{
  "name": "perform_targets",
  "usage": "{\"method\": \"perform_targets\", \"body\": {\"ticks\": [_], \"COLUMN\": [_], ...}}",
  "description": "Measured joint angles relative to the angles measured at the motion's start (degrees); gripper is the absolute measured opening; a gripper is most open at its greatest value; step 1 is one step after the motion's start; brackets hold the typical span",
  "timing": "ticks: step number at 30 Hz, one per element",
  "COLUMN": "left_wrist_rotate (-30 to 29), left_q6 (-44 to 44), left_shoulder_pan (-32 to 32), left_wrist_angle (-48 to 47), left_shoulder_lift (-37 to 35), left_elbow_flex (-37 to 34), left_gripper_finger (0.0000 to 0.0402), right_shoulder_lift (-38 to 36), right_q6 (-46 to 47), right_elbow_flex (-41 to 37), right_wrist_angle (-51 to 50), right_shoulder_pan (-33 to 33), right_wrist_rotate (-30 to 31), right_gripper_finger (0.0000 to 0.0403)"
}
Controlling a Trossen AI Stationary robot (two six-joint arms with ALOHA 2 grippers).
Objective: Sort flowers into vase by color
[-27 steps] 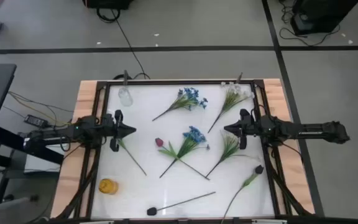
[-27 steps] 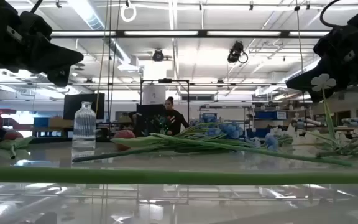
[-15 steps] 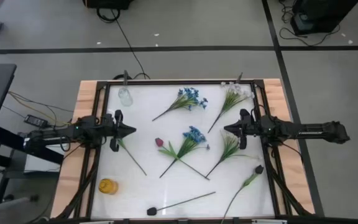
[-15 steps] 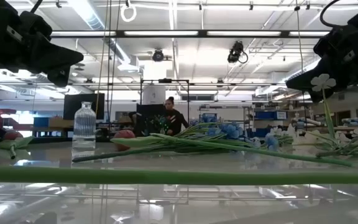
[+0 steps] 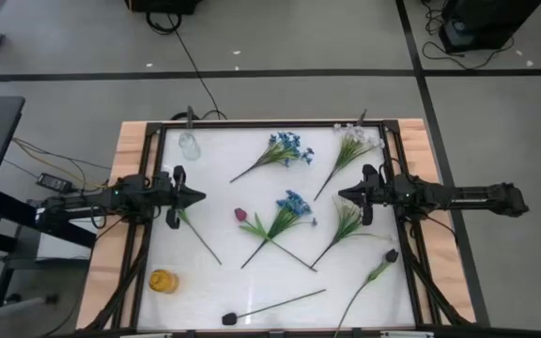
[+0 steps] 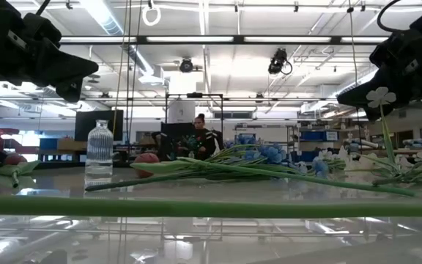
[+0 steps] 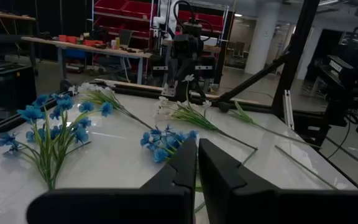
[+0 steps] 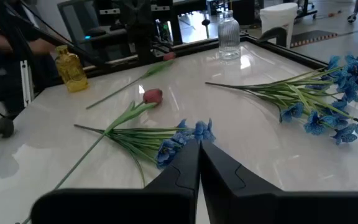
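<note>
My left gripper [image 5: 201, 196] [image 7: 197, 151] hovers shut above the table's left side. My right gripper [image 5: 341, 195] [image 8: 199, 151] hovers shut above the right side, facing it. Between them flowers lie flat on the white table. There are two blue ones [image 5: 285, 147] [image 5: 292, 204], two white sprays [image 5: 355, 142] [image 5: 347, 217], a pink tulip bud [image 5: 241, 215] and two dark buds [image 5: 391, 255] [image 5: 229, 319]. A green stem [image 5: 200, 236] runs out from under my left gripper. A clear glass vase [image 5: 189, 145] and a yellow vase [image 5: 162, 281] stand upright at the left.
A black frame [image 5: 270, 123] runs around the table. Behind the table a person [image 6: 202, 139] shows in the room. Bare table lies between the yellow vase and the dark bud at the near edge.
</note>
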Motion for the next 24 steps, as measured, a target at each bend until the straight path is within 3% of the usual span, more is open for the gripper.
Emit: {"method": "perform_targets", "body": {"ticks": [24], "left_wrist_rotate": [0.0], "left_q6": [0.0], "left_shoulder_pan": [0.0], "left_wrist_angle": [0.0], "left_shoulder_lift": [0.0], "left_elbow_flex": [0.0], "left_gripper_finger": [0.0025], "right_shoulder_lift": [0.0], "right_q6": [0.0], "right_elbow_flex": [0.0], "right_wrist_angle": [0.0], "right_shoulder_pan": [0.0], "right_wrist_rotate": [0.0], "right_gripper_finger": [0.0023]}}
